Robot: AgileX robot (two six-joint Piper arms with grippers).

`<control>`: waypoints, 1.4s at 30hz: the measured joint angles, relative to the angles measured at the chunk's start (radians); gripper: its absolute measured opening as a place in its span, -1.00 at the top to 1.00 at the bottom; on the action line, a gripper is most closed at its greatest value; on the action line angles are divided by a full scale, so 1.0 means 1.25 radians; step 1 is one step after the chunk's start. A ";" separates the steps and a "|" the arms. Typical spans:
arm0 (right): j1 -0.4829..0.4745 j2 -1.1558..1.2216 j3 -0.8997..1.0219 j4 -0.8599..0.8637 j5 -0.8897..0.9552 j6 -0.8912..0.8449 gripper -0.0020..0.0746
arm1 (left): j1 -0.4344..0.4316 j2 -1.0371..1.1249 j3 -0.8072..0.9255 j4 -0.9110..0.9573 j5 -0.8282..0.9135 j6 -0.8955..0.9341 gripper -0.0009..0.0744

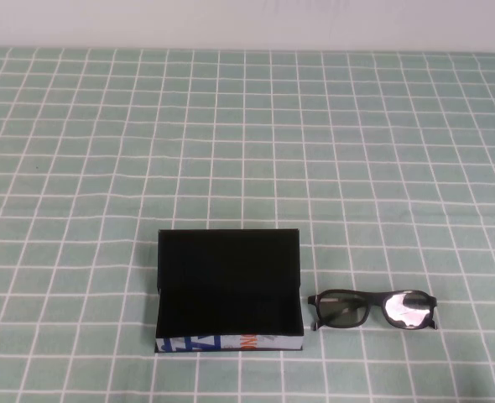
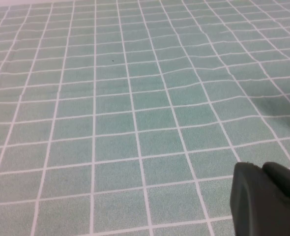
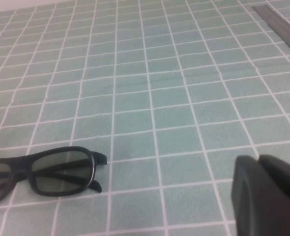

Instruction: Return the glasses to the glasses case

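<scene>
The black glasses case [image 1: 229, 290] lies open near the table's front, lid tilted back, its white printed side strip facing me. The black glasses [image 1: 373, 310] lie flat on the cloth just right of the case, not touching it. They also show in the right wrist view [image 3: 42, 172], off to one side of my right gripper [image 3: 260, 164], which is shut with its fingers together above the cloth. My left gripper [image 2: 260, 169] is shut too, over bare cloth with neither object in its view. Neither gripper shows in the high view.
A green cloth with a white grid [image 1: 247, 151] covers the whole table. A grey metal strip [image 3: 280, 24] shows at the table's edge in the right wrist view. A white wall runs along the back.
</scene>
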 joint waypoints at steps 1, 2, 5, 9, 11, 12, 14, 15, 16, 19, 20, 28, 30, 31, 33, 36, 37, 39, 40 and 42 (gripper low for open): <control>0.000 0.000 0.000 0.001 0.000 0.000 0.98 | 0.000 0.000 0.000 0.000 0.000 0.000 0.99; 0.000 0.000 0.000 0.002 0.000 0.000 0.98 | 0.000 0.000 0.000 0.000 0.000 0.000 0.99; 0.000 0.000 0.000 0.004 0.000 0.000 0.98 | 0.000 0.000 0.000 0.000 0.000 0.000 0.99; 0.000 0.000 0.000 0.004 0.000 0.000 0.98 | 0.000 0.000 0.000 0.000 0.000 0.000 0.99; 0.000 0.000 0.000 0.004 0.000 0.000 0.98 | 0.000 0.000 0.000 0.000 0.000 0.000 0.99; 0.000 0.000 0.000 0.004 0.000 0.000 0.98 | 0.000 0.000 0.000 0.000 0.000 0.000 0.99; 0.000 0.000 0.001 0.004 -0.002 0.000 0.98 | 0.000 0.000 0.000 0.000 0.000 0.000 0.99; 0.000 0.000 0.001 0.004 -0.004 0.000 0.98 | 0.000 0.000 0.000 0.000 0.000 0.000 0.99; 0.000 0.000 0.001 0.005 -0.008 0.000 0.98 | 0.000 0.000 0.000 0.000 0.000 0.000 0.99; 0.000 0.000 0.002 0.007 -0.025 0.000 0.98 | 0.000 0.000 0.000 0.000 0.000 0.000 0.99; 0.000 0.000 0.002 0.008 -0.028 0.000 0.98 | 0.000 0.000 0.000 0.000 0.000 0.000 0.99; 0.000 0.000 0.002 0.033 -0.109 0.000 0.98 | 0.000 0.000 0.000 0.000 0.000 0.000 0.99; 0.000 0.000 0.002 0.046 -0.163 0.000 0.98 | 0.000 0.000 0.000 0.000 0.000 0.000 0.99; 0.000 0.000 0.002 0.055 -0.193 0.000 0.98 | 0.000 0.000 0.000 0.000 0.000 0.000 0.99; 0.000 0.000 0.002 0.065 -0.245 0.000 0.98 | 0.000 0.000 0.000 0.000 -0.001 0.000 0.99; 0.000 0.000 0.002 0.066 -0.308 -0.026 0.98 | 0.000 0.000 0.000 0.000 -0.001 0.000 0.99; 0.000 0.000 0.002 0.066 -0.332 -0.038 0.98 | 0.000 0.000 0.000 0.000 -0.001 0.000 0.99; 0.000 0.000 0.002 0.066 -0.395 -0.051 0.98 | 0.000 0.000 0.000 0.002 -0.001 0.000 0.99; 0.000 0.000 0.002 0.068 -0.437 -0.053 0.98 | 0.000 0.000 0.000 0.002 -0.001 0.000 0.99; 0.000 0.000 0.002 0.068 -0.536 -0.054 0.98 | 0.000 0.000 0.000 0.002 -0.001 0.000 0.99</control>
